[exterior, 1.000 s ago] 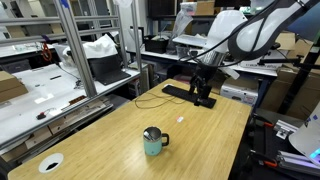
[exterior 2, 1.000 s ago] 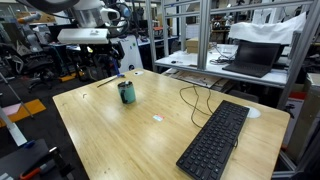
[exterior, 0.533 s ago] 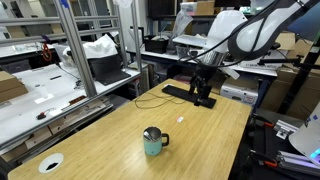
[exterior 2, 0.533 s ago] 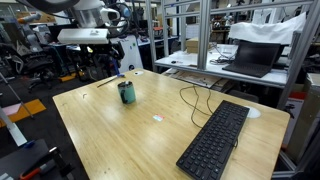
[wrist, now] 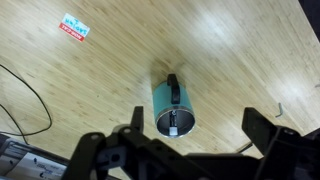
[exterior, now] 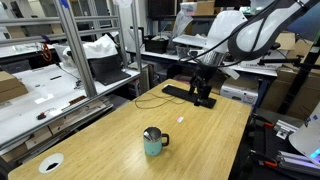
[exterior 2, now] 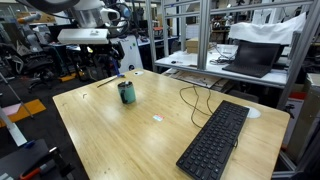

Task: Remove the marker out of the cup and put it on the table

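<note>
Franka arm (exterior: pixel 250 30): white rounded links w/ dark grey joint sections, upper right in an exterior view; white shell w/ black parts at upper left (exterior 2: pixel 85 35). Robotiq gripper (wrist: pixel 195 135): matte black, blocky, two angular fingers (wrist: pixel 258 125) along the wrist view's bottom edge.

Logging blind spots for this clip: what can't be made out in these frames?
The marker: wrist view, only a pale blur inside the cup; in both exterior views the cup's wall hides all but its top.
The fingers: wrist view, dark, blurred, bases cut off by the bottom edge.
The sticker: wrist view, handwriting too blurred to read.
</note>
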